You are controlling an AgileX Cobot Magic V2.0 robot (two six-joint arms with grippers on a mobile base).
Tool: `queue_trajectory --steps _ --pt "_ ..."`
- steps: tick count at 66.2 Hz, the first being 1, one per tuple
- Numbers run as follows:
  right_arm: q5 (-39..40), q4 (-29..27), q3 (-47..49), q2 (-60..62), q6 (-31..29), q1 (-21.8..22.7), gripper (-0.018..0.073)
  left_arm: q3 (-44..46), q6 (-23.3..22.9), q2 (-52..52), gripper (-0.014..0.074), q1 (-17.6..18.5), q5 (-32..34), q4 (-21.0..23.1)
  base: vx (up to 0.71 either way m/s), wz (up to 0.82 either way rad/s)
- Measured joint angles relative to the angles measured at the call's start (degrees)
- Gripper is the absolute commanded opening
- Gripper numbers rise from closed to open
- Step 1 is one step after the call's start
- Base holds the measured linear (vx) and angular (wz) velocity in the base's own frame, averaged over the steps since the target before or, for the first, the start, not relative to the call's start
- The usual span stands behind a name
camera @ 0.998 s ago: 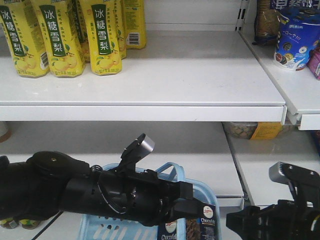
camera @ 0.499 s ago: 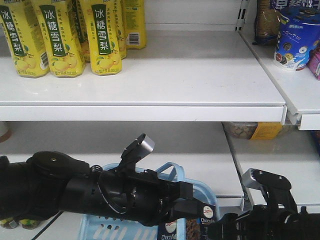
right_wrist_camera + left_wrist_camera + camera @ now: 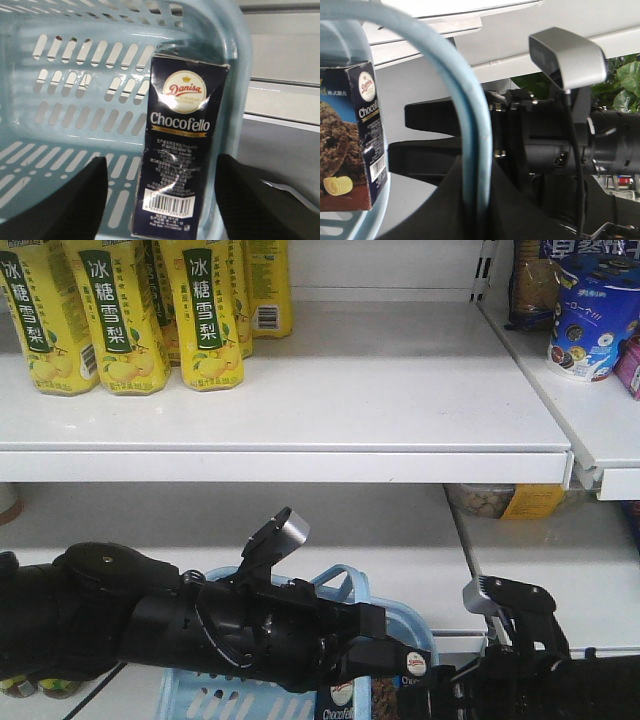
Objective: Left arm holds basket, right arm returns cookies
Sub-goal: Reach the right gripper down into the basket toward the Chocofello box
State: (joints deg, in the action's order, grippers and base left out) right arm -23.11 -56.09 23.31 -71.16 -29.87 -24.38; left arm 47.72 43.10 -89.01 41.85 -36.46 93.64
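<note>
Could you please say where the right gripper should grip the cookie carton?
Probably the tall dark navy cardboard carton's upper half, across its narrow face, entering the light blue slotted plastic basket's open top; the open right gripper straddles that width.

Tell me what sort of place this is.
Most likely a shop or supermarket aisle: white shelves stocked with rows of yellow drink bottles and a blue snack tub, plus a light blue shopping basket holding a cookie box.
</note>
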Motion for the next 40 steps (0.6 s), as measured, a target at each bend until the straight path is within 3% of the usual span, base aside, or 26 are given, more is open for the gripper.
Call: queue_trajectory --steps 40 --pt "-2.4 -2.1 4.6 -11.4 -1.6 0.0 0.0456 -0.1 -0.1 0.0 -0.0006 0.0 0.6 -0.2 0.0 0.0"
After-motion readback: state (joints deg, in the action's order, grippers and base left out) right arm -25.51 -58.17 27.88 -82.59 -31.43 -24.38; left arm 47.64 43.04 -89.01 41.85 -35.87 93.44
